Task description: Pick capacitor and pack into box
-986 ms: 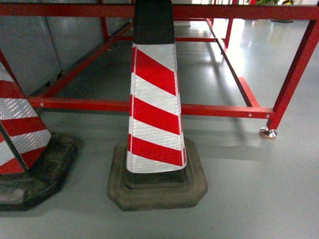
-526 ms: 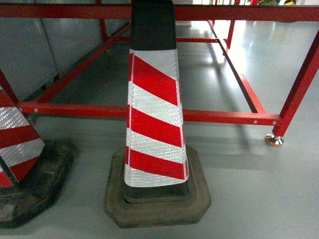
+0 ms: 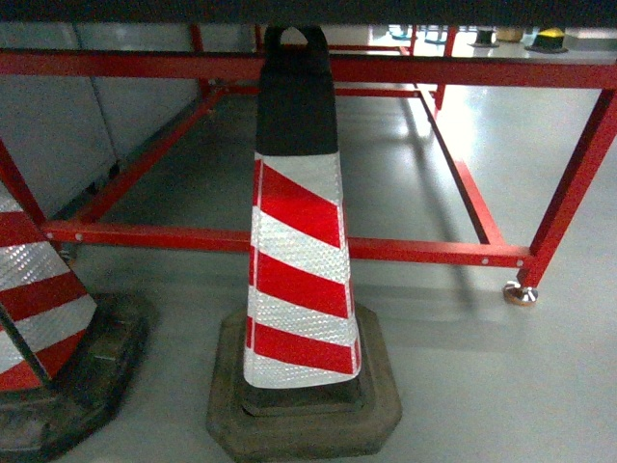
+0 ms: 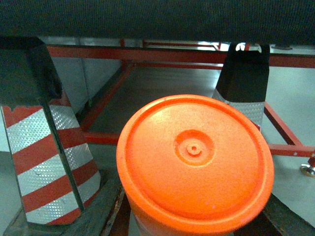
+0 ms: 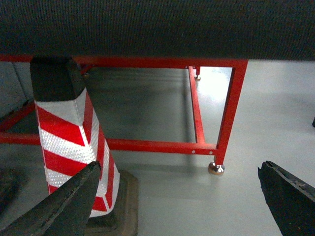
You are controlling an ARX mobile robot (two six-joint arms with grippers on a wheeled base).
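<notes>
Nearest to you, the left wrist view is filled by the round orange capacitor directly beneath the camera. The left gripper's fingers are partly closed around it, holding it.

In the right wrist view, the right gripper (image 5: 179,196) hangs above the grey floor (image 5: 197,206) with its two dark fingers (image 5: 64,204) spread wide at the bottom corners of the view, holding nothing.

A little farther on, a red-and-white striped traffic cone (image 3: 299,260) with a black top stands on its dark rubber base straight ahead in the head view. A second striped cone (image 3: 34,309) stands at the left edge.

Behind the cones runs a red metal frame (image 3: 434,251), its lower rail crossing just behind the centre cone and its foot (image 3: 520,293) resting on the floor at the right. A dark surface lies over its top edge.

No peach-pink box appears in any view; you cannot say where it is. By that, nothing is packed yet: the capacitor is picked, and packing it remains.
</notes>
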